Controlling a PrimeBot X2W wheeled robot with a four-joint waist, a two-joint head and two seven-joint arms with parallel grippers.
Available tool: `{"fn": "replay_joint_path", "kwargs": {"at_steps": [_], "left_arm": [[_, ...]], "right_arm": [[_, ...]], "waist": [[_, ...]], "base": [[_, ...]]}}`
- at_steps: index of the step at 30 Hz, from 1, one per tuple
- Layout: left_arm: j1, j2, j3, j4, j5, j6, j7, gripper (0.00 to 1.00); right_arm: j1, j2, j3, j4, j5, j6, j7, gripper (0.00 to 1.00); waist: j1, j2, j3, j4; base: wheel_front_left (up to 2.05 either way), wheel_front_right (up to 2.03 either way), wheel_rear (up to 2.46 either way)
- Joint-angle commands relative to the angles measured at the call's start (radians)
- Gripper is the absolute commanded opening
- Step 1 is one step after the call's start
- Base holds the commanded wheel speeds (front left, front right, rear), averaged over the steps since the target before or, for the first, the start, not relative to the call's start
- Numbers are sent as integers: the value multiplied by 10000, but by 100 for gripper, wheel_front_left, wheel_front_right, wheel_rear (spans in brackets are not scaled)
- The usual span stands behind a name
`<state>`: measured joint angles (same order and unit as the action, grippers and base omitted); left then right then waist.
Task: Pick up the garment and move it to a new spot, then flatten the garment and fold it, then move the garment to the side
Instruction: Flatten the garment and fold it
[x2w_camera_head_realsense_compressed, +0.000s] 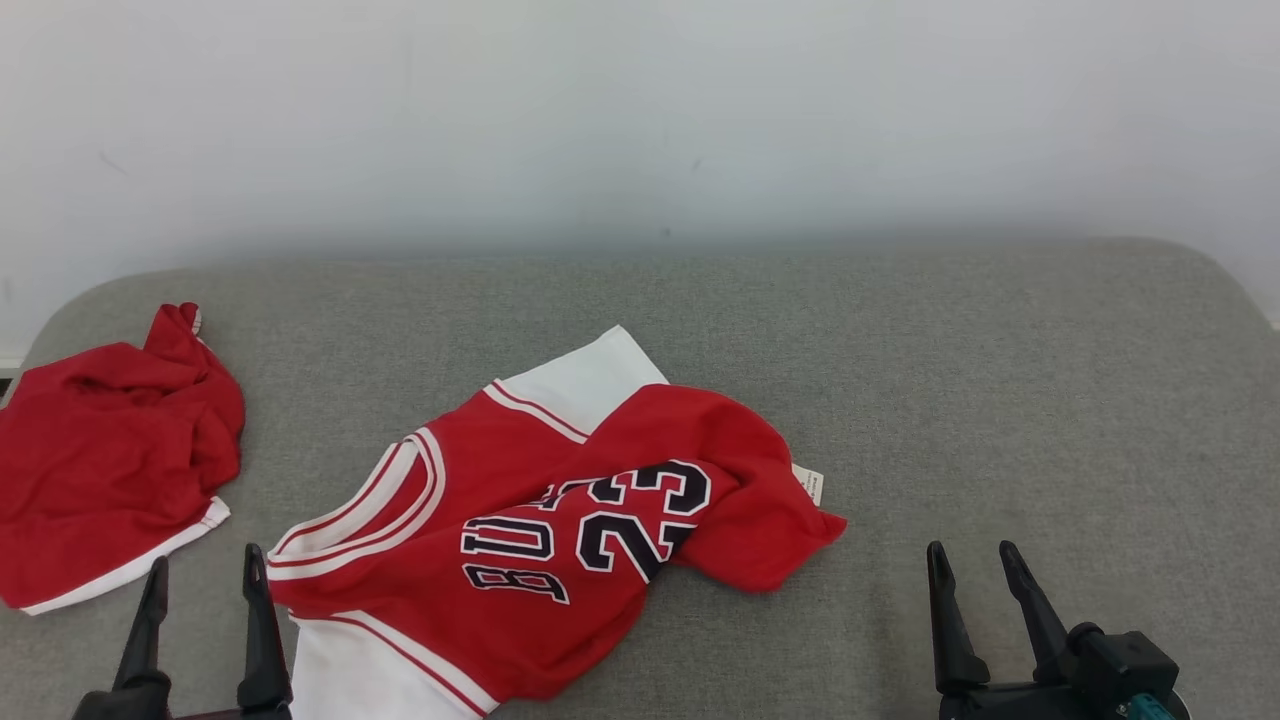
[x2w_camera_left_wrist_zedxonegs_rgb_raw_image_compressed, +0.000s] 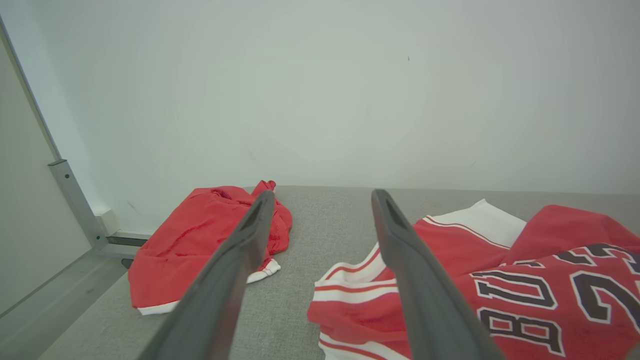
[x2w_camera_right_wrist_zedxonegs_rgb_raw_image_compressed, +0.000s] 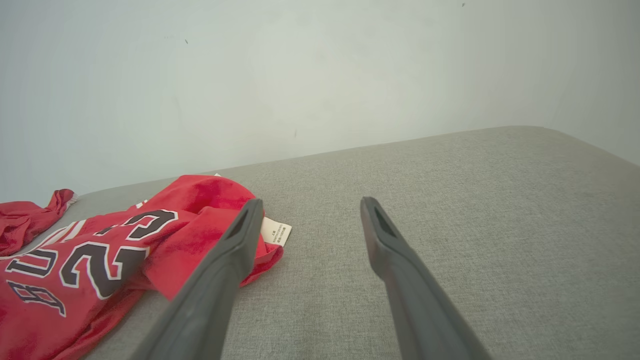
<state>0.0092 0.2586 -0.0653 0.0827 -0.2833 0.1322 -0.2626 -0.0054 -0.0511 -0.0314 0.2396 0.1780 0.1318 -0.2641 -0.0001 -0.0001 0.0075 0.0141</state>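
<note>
Jersey (x2w_camera_head_realsense_compressed: 560, 520) of smooth, faintly sheeny knit cloth, papery white label (x2w_camera_head_realsense_compressed: 808, 485) at its right edge, red garment (x2w_camera_head_realsense_compressed: 110, 460) at left of soft matt cloth, grey surface (x2w_camera_head_realsense_compressed: 1000, 400) of coarse woven fabric, matt painted wall (x2w_camera_head_realsense_compressed: 640, 120) beyond

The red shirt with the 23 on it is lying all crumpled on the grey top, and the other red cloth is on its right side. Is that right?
Not quite. The other red cloth lies on the left side of the shirt, not its right, as the head view shows. The rest holds: the shirt with the 23 on it is lying crumpled on the grey top.
</note>
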Motion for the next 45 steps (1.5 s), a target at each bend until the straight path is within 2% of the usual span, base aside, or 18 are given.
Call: {"fn": "replay_joint_path", "kwargs": {"at_steps": [1,7,13,20,31,39,40,41,42,43,45], "left_arm": [[289,-106,166,-290,216,-28,-30,100],[946,-326,615,-796,750,-181,-31,100],[1164,-574,732,-678,994,-389,-31,100],[1002,-971,784,-475,1262,-682,-32,100],[418,-1363,665,-110,1567,-1160,-32,100],[118,-1565,750,152,1707,-1397,-32,100],[108,-1582,766,179,1725,-1420,-32,100],[81,-1602,783,214,1744,-1449,-32,100],[58,-1620,802,243,1759,-1486,-32,100],[36,-1640,812,277,1778,-1478,-32,100],[-20,-1671,833,326,1808,-1547,-33,100]], "right_arm": [[105,18,2,34,75,-22,-5,100],[154,18,92,201,242,-22,-5,100],[83,18,236,589,397,-22,-5,100],[-695,16,549,1497,304,-22,102,100],[-2600,-62,434,4227,160,-22,363,100],[-3157,-25,141,5940,396,-22,149,100],[-3223,-19,167,6141,447,-22,134,67],[-3276,-12,218,6325,484,-22,131,42],[-3338,-3,250,6445,569,-22,110,9],[-3394,2,282,6547,685,-22,95,0],[-3539,10,367,6649,847,-22,36,0]], "waist": [[1,1,-133,241],[1,1,-205,489],[1,1,-222,680],[1,1,-166,928],[1,1,320,1501],[1,1,535,1728],[1,1,540,1722],[1,1,537,1716],[1,1,532,1709],[1,1,526,1699],[1,1,503,1674]], "base": [[0,0,0],[0,0,0],[0,0,0],[0,0,0],[0,0,0],[0,0,0],[0,0,0],[0,0,0],[0,0,0],[0,0,0],[0,0,0]]}}
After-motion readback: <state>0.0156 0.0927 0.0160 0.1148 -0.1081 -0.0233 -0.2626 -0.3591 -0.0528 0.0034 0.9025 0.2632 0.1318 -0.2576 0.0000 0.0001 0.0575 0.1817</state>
